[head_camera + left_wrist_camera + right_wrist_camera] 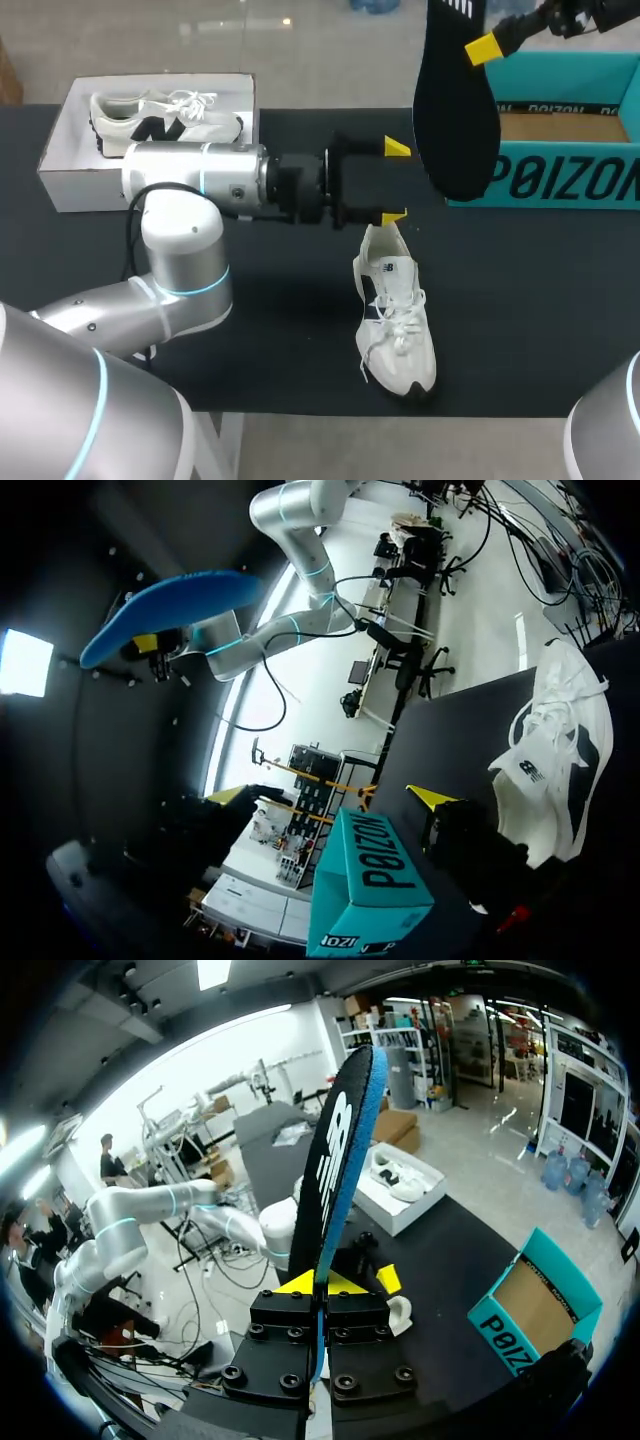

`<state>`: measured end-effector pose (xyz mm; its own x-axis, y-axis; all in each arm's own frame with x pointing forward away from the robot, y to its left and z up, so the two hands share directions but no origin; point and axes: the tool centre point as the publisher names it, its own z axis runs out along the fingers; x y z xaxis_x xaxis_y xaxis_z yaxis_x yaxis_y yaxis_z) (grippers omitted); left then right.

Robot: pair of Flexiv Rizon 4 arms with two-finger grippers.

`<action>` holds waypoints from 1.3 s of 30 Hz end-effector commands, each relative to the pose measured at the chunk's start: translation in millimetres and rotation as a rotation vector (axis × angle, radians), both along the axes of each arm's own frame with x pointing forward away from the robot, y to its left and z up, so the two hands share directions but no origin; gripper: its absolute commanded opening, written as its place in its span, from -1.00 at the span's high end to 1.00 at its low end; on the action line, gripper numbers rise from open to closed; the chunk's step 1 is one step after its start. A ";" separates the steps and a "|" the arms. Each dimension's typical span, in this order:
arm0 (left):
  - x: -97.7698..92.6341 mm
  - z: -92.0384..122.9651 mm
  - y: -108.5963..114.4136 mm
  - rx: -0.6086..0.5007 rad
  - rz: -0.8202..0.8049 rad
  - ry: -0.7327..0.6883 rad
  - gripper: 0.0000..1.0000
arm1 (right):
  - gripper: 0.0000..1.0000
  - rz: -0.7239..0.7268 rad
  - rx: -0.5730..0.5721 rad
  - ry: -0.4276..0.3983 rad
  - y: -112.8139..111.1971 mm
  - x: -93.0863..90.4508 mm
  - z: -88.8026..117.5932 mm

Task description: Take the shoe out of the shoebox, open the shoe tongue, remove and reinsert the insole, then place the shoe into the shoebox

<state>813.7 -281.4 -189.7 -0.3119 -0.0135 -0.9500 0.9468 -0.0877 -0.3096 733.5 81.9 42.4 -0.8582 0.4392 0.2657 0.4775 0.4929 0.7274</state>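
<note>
**Insole held aloft, shoe on the table**

The black table (520, 330) spans the head view. The left arm (190, 180) enters from 8 o'clock and lies level across the centre. An open teal box (560, 185) stands at 2 o'clock. A white box (60, 185) at 10 o'clock holds a second shoe (165, 118) lying on its side. The dark insole (455, 110), blue underneath (170, 605), hangs upright in the air at 1 o'clock, beside the teal box. The white shoe (397, 320) lies on the table just past centre toward 5 o'clock, toe toward 6 o'clock. The right gripper (320, 1285) pinches the insole edge-on between its yellow tips. The left gripper (397, 182) has its fingers spread with nothing between them, one tip just beside the shoe's heel; whether they touch cannot be told.
</note>
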 end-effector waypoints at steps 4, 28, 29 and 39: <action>-11.3 20.6 -5.2 0.017 0.018 -0.049 -1.00 | 1.00 0.001 -0.003 0.002 1.4 1.9 -0.1; -12.1 24.1 -13.4 0.033 0.055 -0.082 -1.00 | 1.00 -0.134 0.144 0.261 -66.1 -35.5 -77.4; -12.1 24.1 -13.4 0.033 0.055 -0.082 -1.00 | 1.00 -0.136 0.156 0.286 -67.2 -36.6 -85.2; -12.1 24.1 -13.4 0.033 0.055 -0.082 -1.00 | 1.00 -0.098 0.266 0.455 -37.1 -29.8 -150.8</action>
<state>801.5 -292.0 -164.7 -0.2348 0.0073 -0.9720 0.9716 -0.0279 -0.2349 696.8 27.2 -84.8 -0.5896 0.4497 0.6709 0.8073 0.3036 0.5060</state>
